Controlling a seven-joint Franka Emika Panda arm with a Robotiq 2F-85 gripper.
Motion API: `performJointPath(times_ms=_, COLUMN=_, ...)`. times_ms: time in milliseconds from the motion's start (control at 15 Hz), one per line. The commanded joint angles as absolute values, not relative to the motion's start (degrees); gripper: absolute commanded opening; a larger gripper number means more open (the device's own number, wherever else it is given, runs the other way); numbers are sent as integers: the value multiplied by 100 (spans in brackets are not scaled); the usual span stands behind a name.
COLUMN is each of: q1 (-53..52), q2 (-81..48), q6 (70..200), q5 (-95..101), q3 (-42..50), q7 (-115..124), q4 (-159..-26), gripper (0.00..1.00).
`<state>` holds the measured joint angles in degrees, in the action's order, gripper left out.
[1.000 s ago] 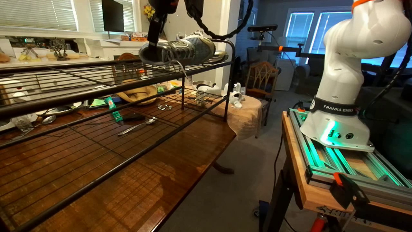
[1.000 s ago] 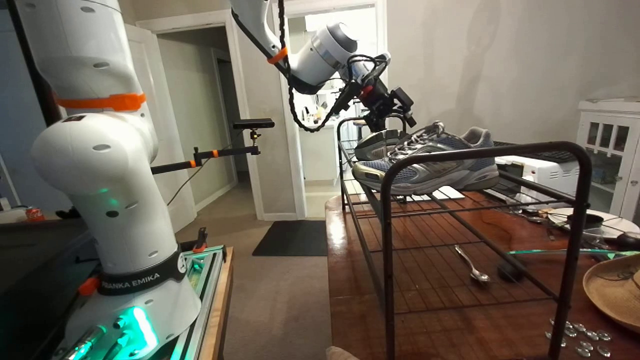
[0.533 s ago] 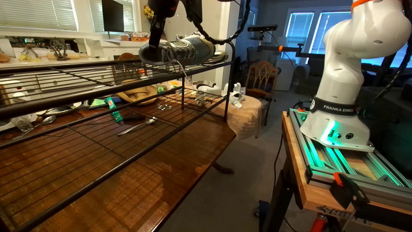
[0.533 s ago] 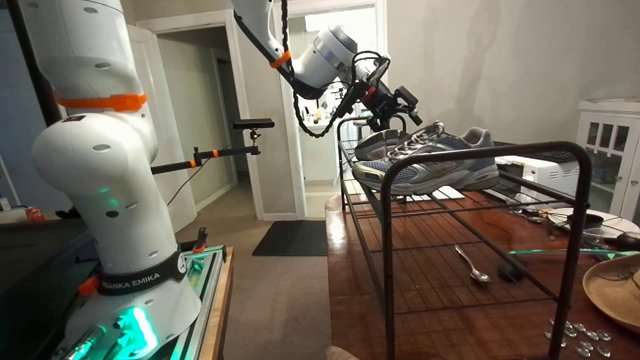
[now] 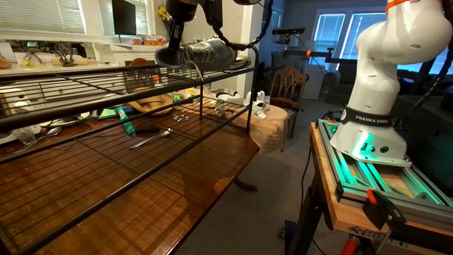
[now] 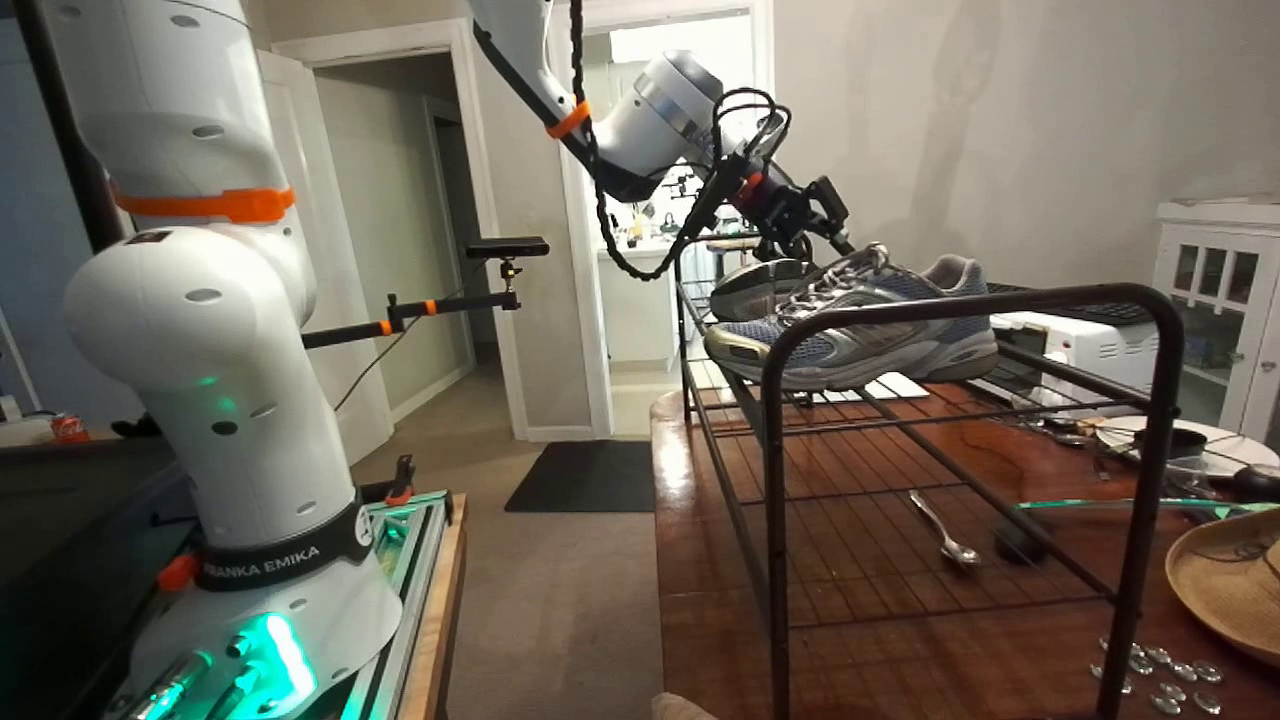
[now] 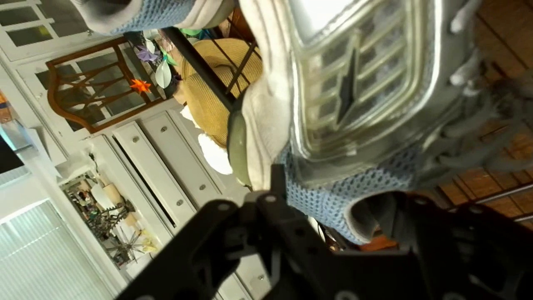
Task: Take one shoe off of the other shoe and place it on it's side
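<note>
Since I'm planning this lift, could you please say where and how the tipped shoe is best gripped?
The heel end, probably, coming from above with the fingers spanning opening to sole: the shoe is tipped, one side facing up, its opening turned sideways.

Room above upright shoe (image 6: pixel 880 342), rack (image 6: pixel 1060 297) beneath

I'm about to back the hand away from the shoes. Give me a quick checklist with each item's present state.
1. Upright shoe standing on the rack: ok.
2. Other shoe on its side: ok, sole toward the upright shoe.
3. Shoes not leaning together: cannot tell, the space between them is mostly hidden.
4. Hand not gripping the other shoe: cannot tell, contact unclear.
5. Its opening clear of the fingers: not ok, one appears inside.
</note>
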<state>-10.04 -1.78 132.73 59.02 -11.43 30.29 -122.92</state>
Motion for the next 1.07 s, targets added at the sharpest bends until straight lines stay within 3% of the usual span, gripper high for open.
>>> performJointPath(times_ms=0, q1=-1041, q2=-306, q6=12865, q5=5623, q3=-1100, q7=2926, q4=-12139, gripper=22)
performJointPath(times_ms=200, q1=-1018, q2=-383, q6=12545, q5=5010, q3=-1077, q7=2799, q4=-11867, gripper=3)
performJointPath(times_ms=1000, q1=-868, q2=-352, q6=11447, q5=2733, q3=-756, q7=2648, q4=-10941, gripper=3)
